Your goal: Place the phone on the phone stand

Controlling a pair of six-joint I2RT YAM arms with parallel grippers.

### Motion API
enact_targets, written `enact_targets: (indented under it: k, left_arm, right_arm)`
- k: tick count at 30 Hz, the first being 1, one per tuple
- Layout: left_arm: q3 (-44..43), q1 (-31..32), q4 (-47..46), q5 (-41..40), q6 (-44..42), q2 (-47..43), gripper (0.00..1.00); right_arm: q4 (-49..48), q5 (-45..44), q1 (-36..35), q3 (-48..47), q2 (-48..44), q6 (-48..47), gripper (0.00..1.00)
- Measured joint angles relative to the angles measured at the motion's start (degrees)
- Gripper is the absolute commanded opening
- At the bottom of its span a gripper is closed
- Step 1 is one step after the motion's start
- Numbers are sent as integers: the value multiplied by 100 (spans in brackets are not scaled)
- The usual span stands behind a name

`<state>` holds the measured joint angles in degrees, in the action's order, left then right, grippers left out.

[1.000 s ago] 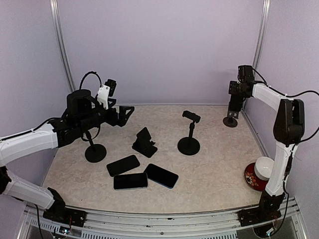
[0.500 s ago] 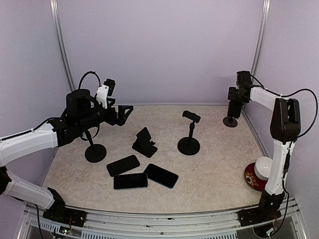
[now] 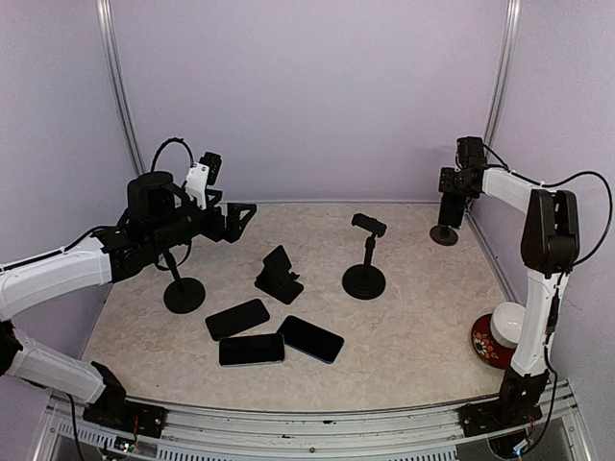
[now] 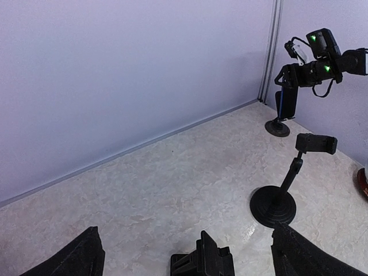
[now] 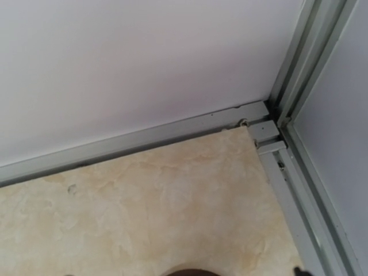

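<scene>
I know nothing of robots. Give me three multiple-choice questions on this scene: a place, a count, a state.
1. Where is the white cup? A) mid-table B) right edge, near the right arm's base C) on a stand
2. How many phones lie flat? A) one B) three C) five
3. The left gripper is: A) open, empty B) shut on a phone C) shut on a stand
Answers: B, it sits on a red saucer there; B, three lie together up front; A, its fingers spread around nothing.
</scene>
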<state>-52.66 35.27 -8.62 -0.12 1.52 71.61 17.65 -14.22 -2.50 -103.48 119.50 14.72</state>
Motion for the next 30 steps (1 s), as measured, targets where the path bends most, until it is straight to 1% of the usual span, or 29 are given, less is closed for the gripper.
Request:
enact_targets:
  k: [12, 14, 17, 22, 30]
  left_arm:
    - [0, -11, -2, 35, 22, 0, 99]
    - [0, -11, -2, 35, 22, 0, 99]
    - [0, -11, -2, 37, 22, 0, 99]
    - [0, -11, -2, 44, 39, 0, 99]
    - [0, -11, -7, 70, 61, 0, 99]
  right_arm:
    - [-72, -4, 0, -2, 72, 0, 48]
    - [-81, -4, 0, -9, 83, 0, 51]
    - [-81, -4, 0, -39, 107, -2, 58]
    - [-72, -17, 2, -170, 208, -15, 64]
    - [-46, -35, 2, -369, 365, -28, 70]
